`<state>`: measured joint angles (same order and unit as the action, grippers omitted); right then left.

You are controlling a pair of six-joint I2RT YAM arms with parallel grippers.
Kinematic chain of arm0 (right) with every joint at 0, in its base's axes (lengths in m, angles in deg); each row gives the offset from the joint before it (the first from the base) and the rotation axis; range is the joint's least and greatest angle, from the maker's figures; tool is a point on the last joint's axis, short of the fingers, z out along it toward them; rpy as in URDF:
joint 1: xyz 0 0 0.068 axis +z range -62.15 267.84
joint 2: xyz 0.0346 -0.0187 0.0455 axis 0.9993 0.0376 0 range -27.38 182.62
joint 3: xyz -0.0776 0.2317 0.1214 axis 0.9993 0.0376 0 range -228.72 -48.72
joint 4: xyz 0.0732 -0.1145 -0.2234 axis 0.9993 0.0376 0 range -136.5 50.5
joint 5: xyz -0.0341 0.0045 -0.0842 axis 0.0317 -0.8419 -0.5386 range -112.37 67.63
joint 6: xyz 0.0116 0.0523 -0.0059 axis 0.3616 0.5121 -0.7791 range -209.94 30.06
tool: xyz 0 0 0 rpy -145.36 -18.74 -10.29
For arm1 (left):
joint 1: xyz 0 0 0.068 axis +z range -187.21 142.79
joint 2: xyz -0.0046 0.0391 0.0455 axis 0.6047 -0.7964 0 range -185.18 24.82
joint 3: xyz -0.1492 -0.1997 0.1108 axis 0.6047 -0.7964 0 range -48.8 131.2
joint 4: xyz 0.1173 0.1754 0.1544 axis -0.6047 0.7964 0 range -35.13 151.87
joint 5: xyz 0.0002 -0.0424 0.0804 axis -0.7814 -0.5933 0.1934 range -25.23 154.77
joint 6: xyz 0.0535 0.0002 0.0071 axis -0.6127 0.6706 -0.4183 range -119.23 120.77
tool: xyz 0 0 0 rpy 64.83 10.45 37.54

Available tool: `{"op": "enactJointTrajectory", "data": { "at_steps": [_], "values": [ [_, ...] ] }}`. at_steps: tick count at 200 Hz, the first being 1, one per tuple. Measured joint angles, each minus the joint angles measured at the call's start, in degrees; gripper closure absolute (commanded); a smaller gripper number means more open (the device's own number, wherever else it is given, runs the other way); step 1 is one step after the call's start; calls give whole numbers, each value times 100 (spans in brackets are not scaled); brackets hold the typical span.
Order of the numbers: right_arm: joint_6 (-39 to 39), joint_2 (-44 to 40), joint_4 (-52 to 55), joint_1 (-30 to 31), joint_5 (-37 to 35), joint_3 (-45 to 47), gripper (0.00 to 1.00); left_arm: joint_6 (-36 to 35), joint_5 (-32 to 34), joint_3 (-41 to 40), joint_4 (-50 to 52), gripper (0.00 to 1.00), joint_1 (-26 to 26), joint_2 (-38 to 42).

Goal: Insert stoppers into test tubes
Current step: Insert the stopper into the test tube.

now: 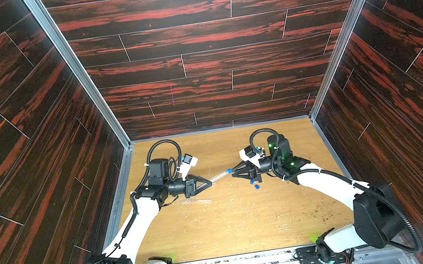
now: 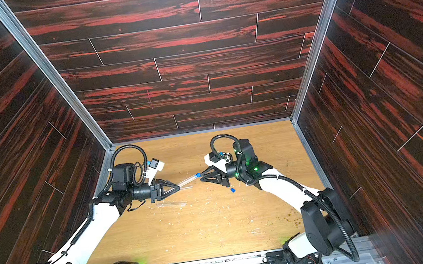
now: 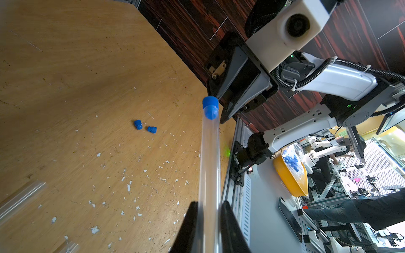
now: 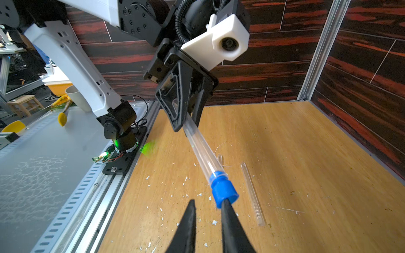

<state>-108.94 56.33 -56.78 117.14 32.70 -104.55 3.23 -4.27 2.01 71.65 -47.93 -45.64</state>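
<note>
My left gripper (image 3: 208, 206) is shut on a clear test tube (image 3: 209, 166), held above the table and pointing at the right gripper. A blue stopper (image 4: 223, 190) sits in the tube's far end, seen in both top views (image 1: 229, 171). My right gripper (image 4: 208, 203) is open with a narrow gap. One fingertip (image 4: 225, 204) touches the stopper's cap and nothing is between the jaws. Two loose stoppers (image 3: 138, 124) (image 3: 151, 129) lie on the wood under the right gripper. Two more test tubes (image 4: 252, 192) (image 4: 220, 158) lie flat near the left gripper.
The wooden table (image 1: 234, 219) is strewn with pale flecks. Dark panel walls (image 1: 40, 162) close in three sides, and a metal rail (image 1: 245, 262) with both arm bases runs along the front. The lying tubes show faintly in a top view (image 1: 197, 201).
</note>
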Motion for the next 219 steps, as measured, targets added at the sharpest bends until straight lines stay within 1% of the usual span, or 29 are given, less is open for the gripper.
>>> {"op": "enactJointTrajectory", "data": {
  "at_steps": [68,106,157,219],
  "values": [
    [227,35,-166,0,116,-4,78,-15,-48,0,79,95,2,2],
    [223,57,-149,0,118,-9,79,-15,-44,0,111,95,7,2],
    [-118,151,367,0,116,-284,83,-52,-50,0,155,95,22,2],
    [-782,378,1432,0,175,-848,83,-81,-44,0,199,95,37,4]
  ]
}}
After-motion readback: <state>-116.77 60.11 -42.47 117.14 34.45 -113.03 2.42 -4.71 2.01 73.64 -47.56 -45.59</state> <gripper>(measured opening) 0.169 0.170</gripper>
